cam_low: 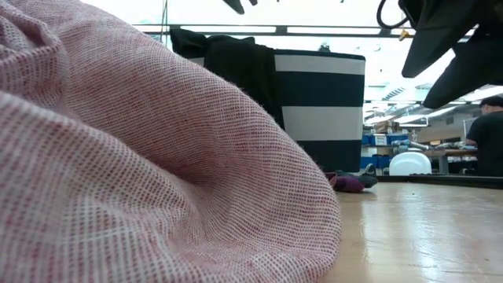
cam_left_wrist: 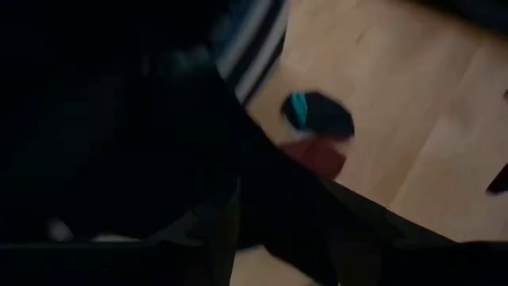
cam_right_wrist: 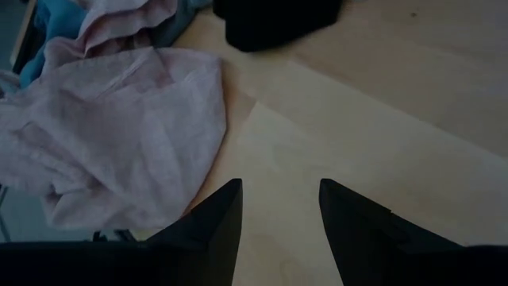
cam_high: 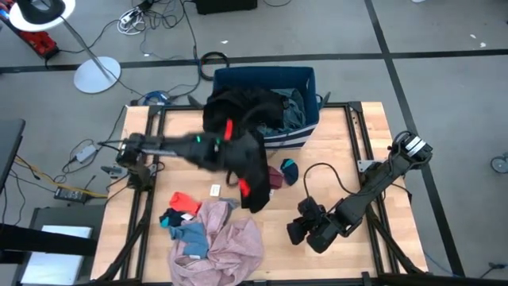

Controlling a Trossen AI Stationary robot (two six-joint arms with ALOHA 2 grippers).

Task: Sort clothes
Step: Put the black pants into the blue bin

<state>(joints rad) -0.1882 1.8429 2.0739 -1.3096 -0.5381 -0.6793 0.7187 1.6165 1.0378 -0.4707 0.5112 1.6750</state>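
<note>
black garment (cam_high: 252, 171): limp, hanging | left gripper (cam_high: 238, 163): apart | right gripper (cam_right_wrist: 279, 208): apart

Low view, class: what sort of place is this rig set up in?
Probably a lab or workshop, not a home. Behind the striped bin are ceiling strip lights and cluttered benches with a person; from above, cables trail over a taped grey floor.

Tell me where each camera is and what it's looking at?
High view: above the table, looking down; both arms show, the left gripper open over the black garment.
Low view: at table-top height, looking past the pink garment to the striped bin.
Left wrist view: buried in black cloth.
Right wrist view: behind the open right gripper, facing the table.
High and right wrist views share the pink garment.
</note>
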